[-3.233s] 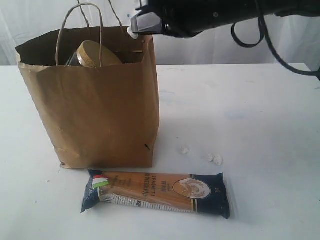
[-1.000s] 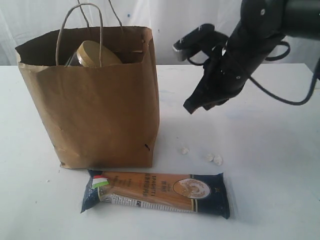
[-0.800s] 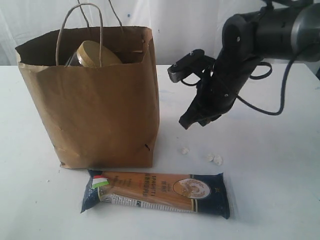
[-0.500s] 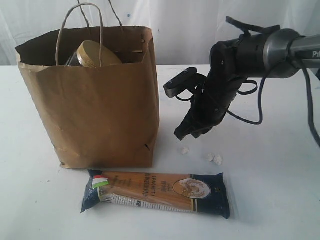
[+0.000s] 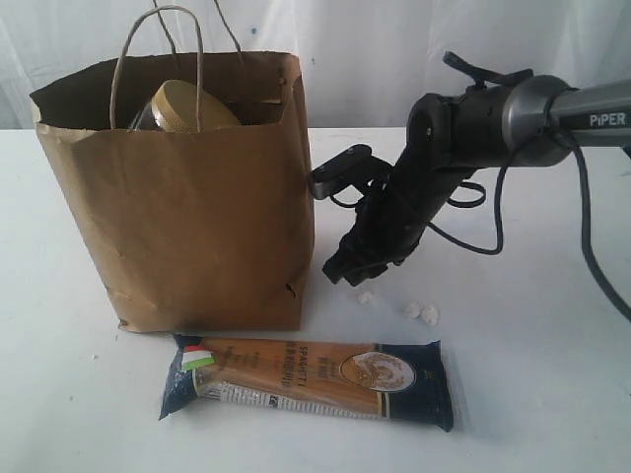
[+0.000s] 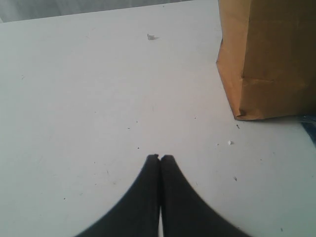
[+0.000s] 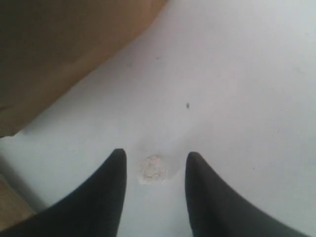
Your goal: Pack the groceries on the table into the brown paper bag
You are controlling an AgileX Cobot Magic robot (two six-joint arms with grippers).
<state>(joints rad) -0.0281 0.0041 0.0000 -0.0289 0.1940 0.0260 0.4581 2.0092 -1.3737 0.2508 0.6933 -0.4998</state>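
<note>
The brown paper bag (image 5: 182,197) stands on the white table (image 5: 523,296) with the gold-lidded nut jar (image 5: 187,106) showing in its mouth. The navy-orange spaghetti pack (image 5: 311,379) lies in front of it. Three small white lumps lie right of the bag; the nearest lump (image 5: 366,296) (image 7: 154,169) sits between the spread fingers of my right gripper (image 5: 345,274) (image 7: 156,157), which is open and low over the table. Two more lumps (image 5: 422,313) lie further right. My left gripper (image 6: 159,158) is shut and empty over bare table beside the bag's corner (image 6: 266,59). The other groceries are hidden.
The right arm's cable (image 5: 473,232) loops over the table behind the gripper. A white curtain closes off the back. Small crumbs (image 6: 230,143) dot the table near the bag's base.
The right arm has come down from above the bag's mouth to the table right of the bag, and its open gripper now straddles the nearest white lump. Bag and spaghetti pack are unmoved.
</note>
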